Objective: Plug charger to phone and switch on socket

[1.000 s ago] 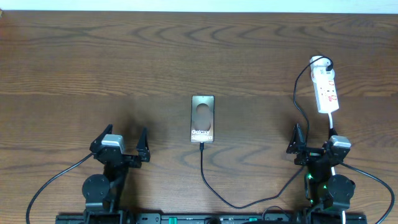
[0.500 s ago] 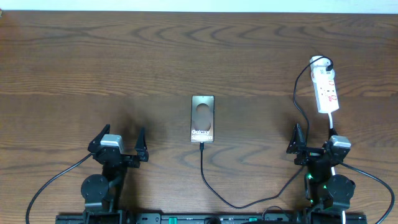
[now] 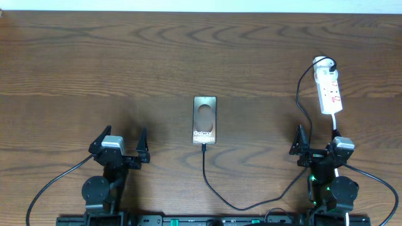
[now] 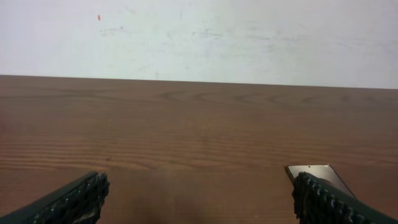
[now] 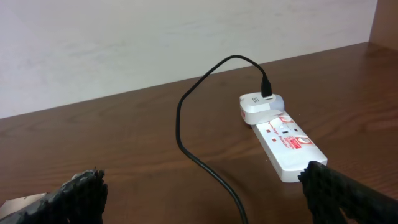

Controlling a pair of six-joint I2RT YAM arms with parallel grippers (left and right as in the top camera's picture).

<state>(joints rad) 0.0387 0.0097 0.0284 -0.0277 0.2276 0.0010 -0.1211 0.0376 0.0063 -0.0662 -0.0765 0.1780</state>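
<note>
The only word that can be read is "Galaxy", in white letters on the lower part of the phone's bronze-grey face, ahead of the left gripper and off to its right. A second white line just beneath it is too small to make out. The power strip, ahead of the right gripper, carries red markings, none legible.

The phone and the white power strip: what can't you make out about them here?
Overhead: whether the charger tip is fully inside the phone; too small.
Overhead, right wrist: whether the socket switch is on; too small, and a finger of the right pincer covers its near end.
Left wrist: most of the phone; a finger of the left pincer and the bottom edge hide it.
</note>
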